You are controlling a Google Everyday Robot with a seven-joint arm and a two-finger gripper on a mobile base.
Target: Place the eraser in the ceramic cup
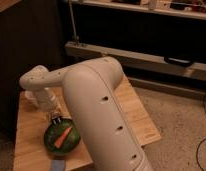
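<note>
My gripper [57, 120] hangs at the end of the big white arm [96, 100], right at the upper left rim of the green plate [51, 136]. An orange strip [62, 136] lies on that plate. The eraser is hidden from me, possibly under the gripper or the arm. I cannot pick out the ceramic cup; a pale shape [30, 98] shows at the arm's left side, and I cannot tell what it is.
The wooden table [31, 145] carries the plate near its front. A flat blue-grey piece [58, 165] lies at the table's front edge. A dark cabinet stands on the left, and a shelf unit [146, 55] runs along the back.
</note>
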